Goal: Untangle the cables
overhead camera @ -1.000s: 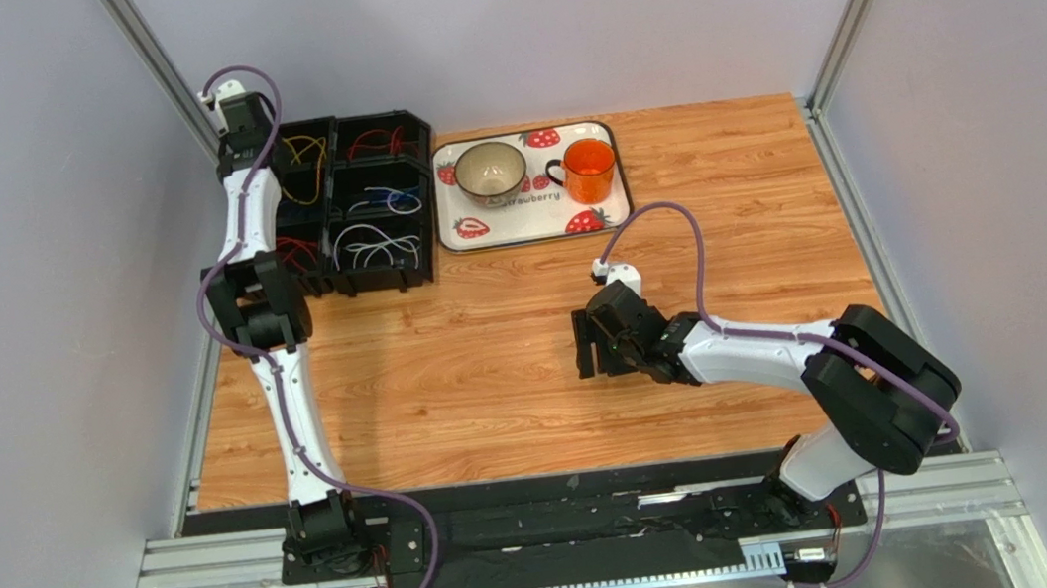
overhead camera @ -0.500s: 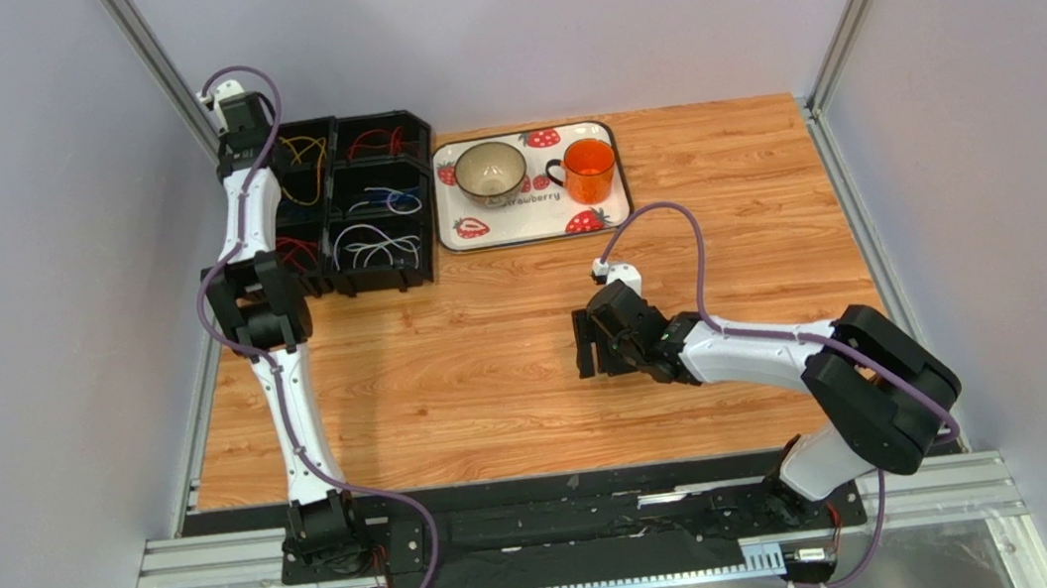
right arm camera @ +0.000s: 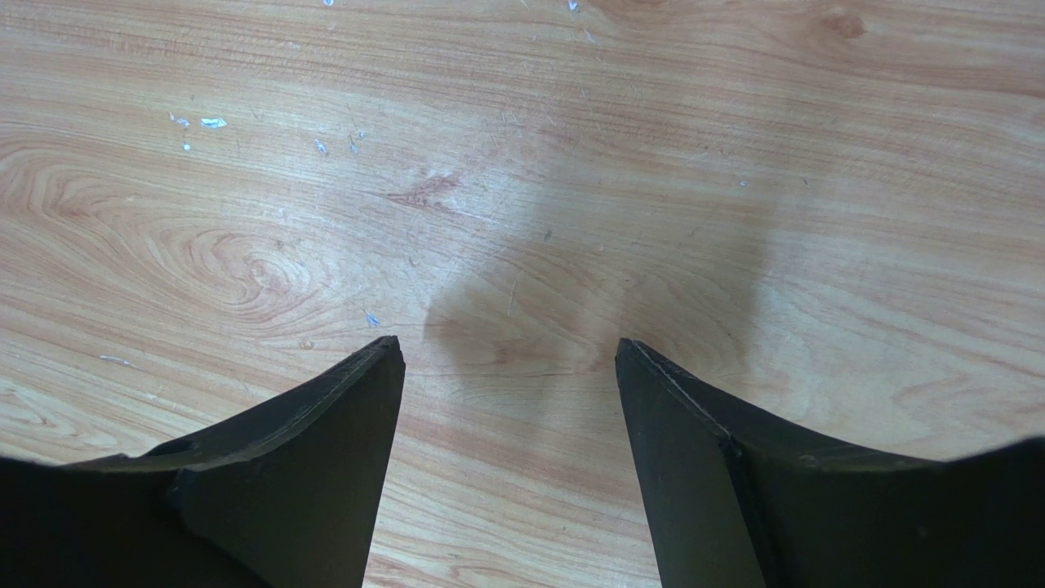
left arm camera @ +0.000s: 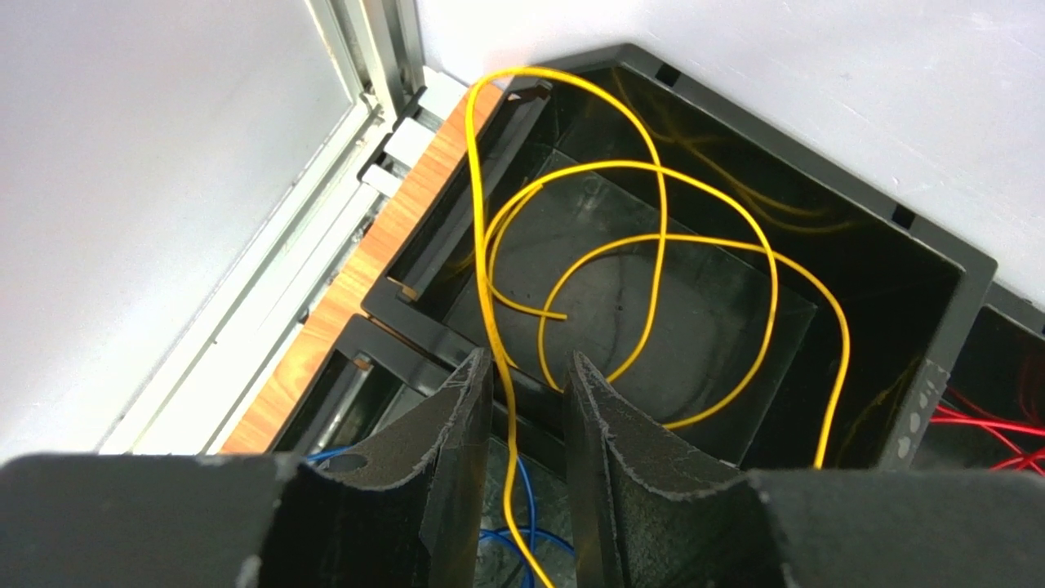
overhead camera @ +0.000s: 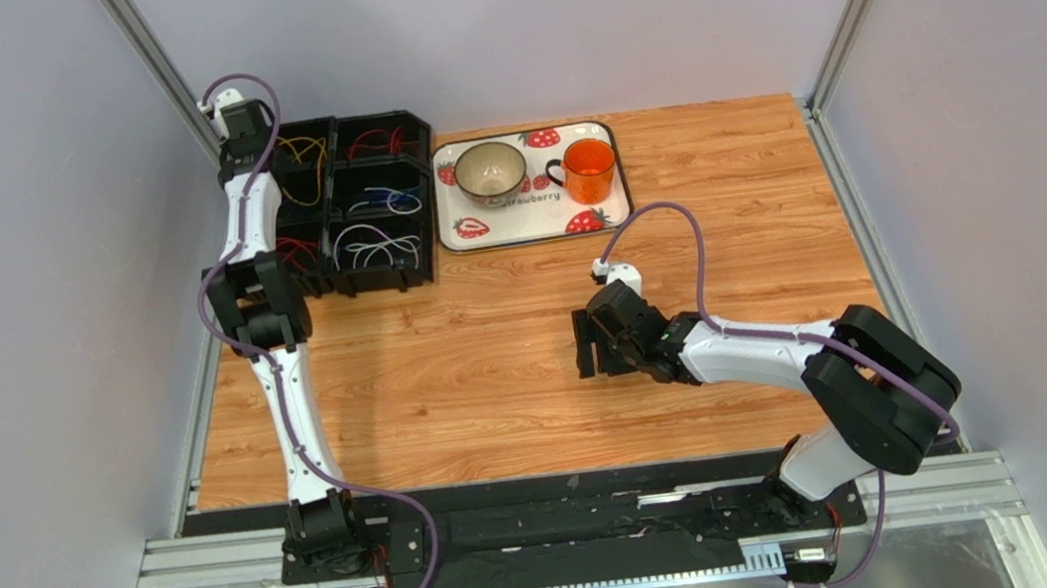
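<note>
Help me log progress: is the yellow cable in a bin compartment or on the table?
In a compartment: the yellow cable loops within the black bin, one strand running through the left end effector.

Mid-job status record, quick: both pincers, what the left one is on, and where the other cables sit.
left pincer: jaws narrowly apart, yellow cable running between them, above black bin
right pincer: open, empty, over wooden table
other cables: red cables, blue cable, white cables lying in bin compartments
</note>
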Available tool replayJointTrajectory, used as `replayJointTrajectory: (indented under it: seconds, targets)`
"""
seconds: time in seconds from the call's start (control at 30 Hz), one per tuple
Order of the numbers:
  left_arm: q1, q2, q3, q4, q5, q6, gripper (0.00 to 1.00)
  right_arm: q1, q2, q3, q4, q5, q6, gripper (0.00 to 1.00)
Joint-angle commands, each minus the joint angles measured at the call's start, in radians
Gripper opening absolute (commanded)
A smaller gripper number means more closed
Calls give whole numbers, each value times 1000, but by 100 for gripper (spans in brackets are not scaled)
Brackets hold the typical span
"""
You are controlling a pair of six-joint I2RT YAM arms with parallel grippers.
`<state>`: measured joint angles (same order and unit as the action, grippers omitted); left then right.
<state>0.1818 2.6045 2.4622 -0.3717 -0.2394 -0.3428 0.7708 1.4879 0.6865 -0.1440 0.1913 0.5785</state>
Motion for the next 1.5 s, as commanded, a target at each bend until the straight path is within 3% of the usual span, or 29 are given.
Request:
replayJointTrajectory:
  seconds: [0.0,0.07,0.13,0.63,0.93,1.03,1.47]
  targets:
    - [16,2,24,19,2,-16,34,-5,29,-1,-52,-18,0,72]
    - [18,3,23,28,5,-15,26,-5,31,-1,-52,-18,0,72]
    - [19,0,26,33,23,-13,0,-5,31,-1,-52,-18,0,72]
    - [7,-188,-9,114,31,-65,0,-5,29,1,-55,-16,0,71]
    - [-21,-261,-61,353,101,-52,0,-5,31,1,-52,-16,1,71]
    - [-30,-248,-81,488,114,-27,0,-5,31,1,-54,-16,1,71]
    - [-30,-38,-63,692,183,-13,0,-5,51,16,-65,-16,-2,71]
